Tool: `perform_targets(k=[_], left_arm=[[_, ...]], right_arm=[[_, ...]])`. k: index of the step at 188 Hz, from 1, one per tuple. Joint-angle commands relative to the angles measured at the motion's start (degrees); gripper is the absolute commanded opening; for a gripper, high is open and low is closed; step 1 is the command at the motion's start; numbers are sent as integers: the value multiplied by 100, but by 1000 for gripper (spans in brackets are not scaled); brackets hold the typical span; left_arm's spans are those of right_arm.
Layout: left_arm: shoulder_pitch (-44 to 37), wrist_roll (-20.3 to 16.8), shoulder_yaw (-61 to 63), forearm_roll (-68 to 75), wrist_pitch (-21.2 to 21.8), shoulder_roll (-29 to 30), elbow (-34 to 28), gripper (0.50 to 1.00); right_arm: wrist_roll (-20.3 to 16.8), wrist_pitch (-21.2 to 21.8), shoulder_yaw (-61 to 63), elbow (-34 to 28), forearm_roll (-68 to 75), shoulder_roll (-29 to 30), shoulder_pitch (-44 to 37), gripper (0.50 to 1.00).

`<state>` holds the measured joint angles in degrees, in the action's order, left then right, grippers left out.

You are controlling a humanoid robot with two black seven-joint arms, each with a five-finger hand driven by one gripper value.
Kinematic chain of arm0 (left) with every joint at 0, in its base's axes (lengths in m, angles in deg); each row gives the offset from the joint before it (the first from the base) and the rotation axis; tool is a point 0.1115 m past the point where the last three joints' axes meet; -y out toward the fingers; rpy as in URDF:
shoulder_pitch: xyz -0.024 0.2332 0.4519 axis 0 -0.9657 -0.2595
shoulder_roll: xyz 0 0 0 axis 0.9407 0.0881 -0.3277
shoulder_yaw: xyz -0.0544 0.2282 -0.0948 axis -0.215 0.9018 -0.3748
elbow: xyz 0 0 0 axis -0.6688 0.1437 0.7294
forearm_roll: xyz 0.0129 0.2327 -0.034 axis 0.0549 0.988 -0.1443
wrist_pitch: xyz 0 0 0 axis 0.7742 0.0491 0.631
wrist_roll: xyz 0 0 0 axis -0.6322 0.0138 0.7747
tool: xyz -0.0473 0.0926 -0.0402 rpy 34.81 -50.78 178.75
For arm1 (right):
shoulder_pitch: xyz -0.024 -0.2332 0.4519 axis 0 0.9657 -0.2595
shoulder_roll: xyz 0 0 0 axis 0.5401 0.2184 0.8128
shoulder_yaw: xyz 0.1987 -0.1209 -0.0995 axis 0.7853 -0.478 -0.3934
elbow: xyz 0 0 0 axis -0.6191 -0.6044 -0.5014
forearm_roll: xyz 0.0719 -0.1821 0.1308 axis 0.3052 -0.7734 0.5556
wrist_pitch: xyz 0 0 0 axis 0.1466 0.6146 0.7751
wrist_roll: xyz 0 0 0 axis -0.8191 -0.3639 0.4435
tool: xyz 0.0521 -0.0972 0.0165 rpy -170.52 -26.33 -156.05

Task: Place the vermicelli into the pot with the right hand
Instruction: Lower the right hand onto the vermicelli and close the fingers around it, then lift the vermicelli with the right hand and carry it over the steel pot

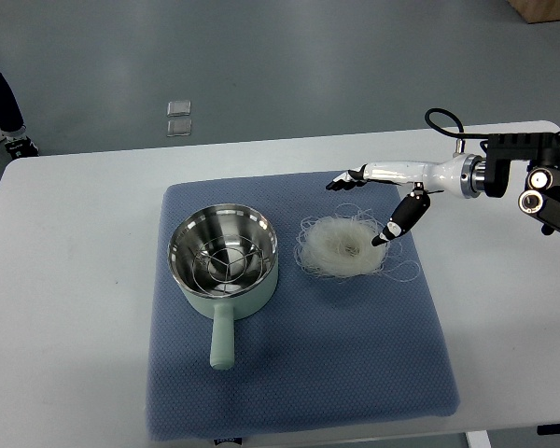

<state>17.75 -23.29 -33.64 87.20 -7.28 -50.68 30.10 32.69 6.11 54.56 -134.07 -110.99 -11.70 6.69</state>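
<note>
A pale green pot with a steel inside and a wire rack stands on the blue mat, its handle pointing toward me. To its right lies a round nest of white vermicelli with loose strands spreading out. My right hand comes in from the right edge and hovers over the nest's upper right side. Its fingers are spread; the thumb points down over the nest's right edge, while the other fingers reach left above it. Nothing is grasped. The left arm is out of view.
The mat lies on a white table. Two small clear square things lie on the grey floor beyond the table. A person's shoe and leg show at the far left edge.
</note>
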Motion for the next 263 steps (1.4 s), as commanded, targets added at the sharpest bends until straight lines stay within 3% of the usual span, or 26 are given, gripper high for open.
perform_targets(k=[1,53,135,171,185,207,263], left_arm=[[-2,0,0,0,-1,0,0,1000],[-2,0,0,0,-1,0,0,1000],[-2,0,0,0,-1,0,0,1000],[-2,0,0,0,-1,0,0,1000],[-2,0,0,0,-1,0,0,1000],[-2,0,0,0,-1,0,0,1000],[-2,0,0,0,-1,0,0,1000]], right_arm=[[-61,-202,-261,19,2,78,26,926],[-368,-607,-332,248,-7,526,272,926],[-403,-739,-341,555,-68,869,343,911],[-395,-739,-411,582,-315,1045,448,780],[-395,-747,-429,652,-332,1124,457,690],[-386,-747,-429,687,-332,1177,448,505],[-254,-747,-306,643,-227,1080,255,500]])
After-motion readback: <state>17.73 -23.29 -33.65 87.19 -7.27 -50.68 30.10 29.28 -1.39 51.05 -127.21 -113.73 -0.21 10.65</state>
